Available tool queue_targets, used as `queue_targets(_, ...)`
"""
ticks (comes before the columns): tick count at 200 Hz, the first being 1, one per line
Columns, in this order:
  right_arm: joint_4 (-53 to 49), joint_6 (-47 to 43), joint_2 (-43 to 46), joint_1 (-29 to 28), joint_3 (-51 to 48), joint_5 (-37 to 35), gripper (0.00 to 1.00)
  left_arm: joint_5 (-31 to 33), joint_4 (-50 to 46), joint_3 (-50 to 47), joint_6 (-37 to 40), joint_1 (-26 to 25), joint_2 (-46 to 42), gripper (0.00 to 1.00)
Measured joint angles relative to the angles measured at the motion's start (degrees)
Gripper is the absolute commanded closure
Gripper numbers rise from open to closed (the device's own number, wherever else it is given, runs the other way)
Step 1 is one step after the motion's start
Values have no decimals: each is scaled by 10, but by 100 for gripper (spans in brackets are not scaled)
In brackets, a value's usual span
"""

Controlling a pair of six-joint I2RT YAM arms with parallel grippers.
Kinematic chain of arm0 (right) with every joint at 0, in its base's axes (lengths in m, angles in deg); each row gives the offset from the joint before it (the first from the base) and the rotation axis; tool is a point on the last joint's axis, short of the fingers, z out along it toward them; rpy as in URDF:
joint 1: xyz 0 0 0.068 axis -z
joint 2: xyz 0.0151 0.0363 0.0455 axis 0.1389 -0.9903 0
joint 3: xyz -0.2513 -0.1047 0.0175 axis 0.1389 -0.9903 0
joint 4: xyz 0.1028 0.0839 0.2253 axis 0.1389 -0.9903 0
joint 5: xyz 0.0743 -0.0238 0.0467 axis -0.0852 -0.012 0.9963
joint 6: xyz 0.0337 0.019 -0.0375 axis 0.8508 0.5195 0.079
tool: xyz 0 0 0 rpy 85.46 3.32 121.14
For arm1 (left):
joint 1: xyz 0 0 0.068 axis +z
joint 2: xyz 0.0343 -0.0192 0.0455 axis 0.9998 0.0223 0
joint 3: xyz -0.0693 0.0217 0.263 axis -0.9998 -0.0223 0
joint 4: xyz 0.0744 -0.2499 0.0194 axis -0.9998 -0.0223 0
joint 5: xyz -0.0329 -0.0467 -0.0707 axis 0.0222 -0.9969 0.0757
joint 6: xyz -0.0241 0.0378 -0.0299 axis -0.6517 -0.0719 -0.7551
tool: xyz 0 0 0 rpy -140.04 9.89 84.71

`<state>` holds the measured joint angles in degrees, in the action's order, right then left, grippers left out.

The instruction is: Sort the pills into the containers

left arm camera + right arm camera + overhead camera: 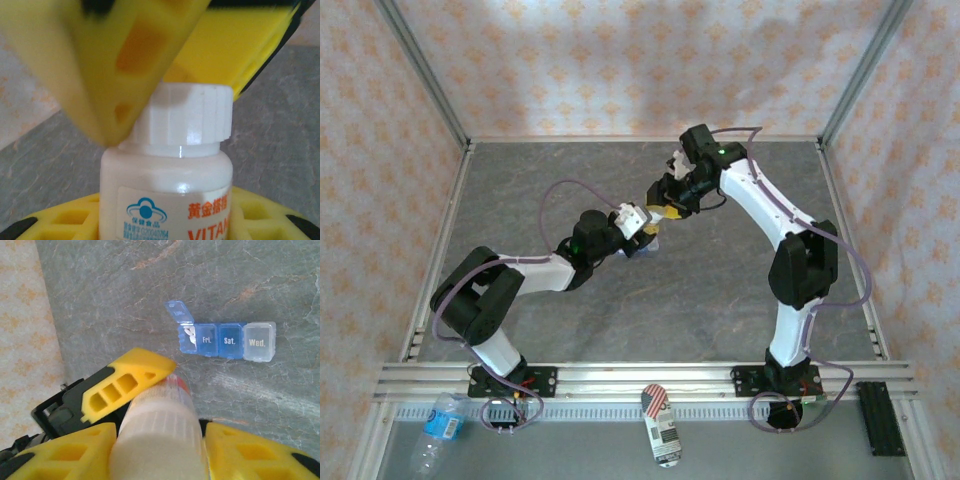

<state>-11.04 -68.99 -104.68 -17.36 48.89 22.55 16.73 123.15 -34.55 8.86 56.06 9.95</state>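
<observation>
The white pill bottle (165, 190) with orange lettering is held above the table, my left gripper (165, 222) shut on its body. My right gripper (157, 450) is opening around the bottle's ribbed white cap (157, 432), its yellow fingers (115, 65) reaching in from above in the left wrist view. The two grippers meet mid-table, left gripper (640, 226) and right gripper (666, 207). The blue pill organiser (225, 339) lies on the table below the bottle. Its leftmost lid (179, 311) stands open, with white pills (189, 333) inside. The Fri., Sat. and Wed. lids are closed.
Grey table (520, 190) fenced by an aluminium frame and patterned walls. In front of the near rail lie a clear water bottle (438, 430), a patterned can (662, 425) and a black block (880, 418).
</observation>
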Motion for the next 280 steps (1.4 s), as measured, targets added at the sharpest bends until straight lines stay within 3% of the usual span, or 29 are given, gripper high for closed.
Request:
queue_targets(36, -1, -1, 6, 11, 5, 9, 21, -31, 44, 3, -43, 3, 0, 100)
queue_targets(60, 0, -4, 27, 24, 10, 10, 16, -62, 76, 11, -78, 11, 0, 100)
queue_targets(104, 2, -4, 101, 78, 13, -7, 17, -118, 121, 22, -151, 40, 0, 100)
queue_targets(133, 13, -50, 141, 102, 16, -19, 20, -167, 141, 33, -218, 62, 0, 100)
queue_targets(201, -8, -213, 138, 30, 94, -9, 21, -280, 158, 94, -341, 63, 2, 100)
queue_targets(280, -41, -260, 104, 13, 118, -6, 24, -300, 160, 99, -369, 63, 14, 100)
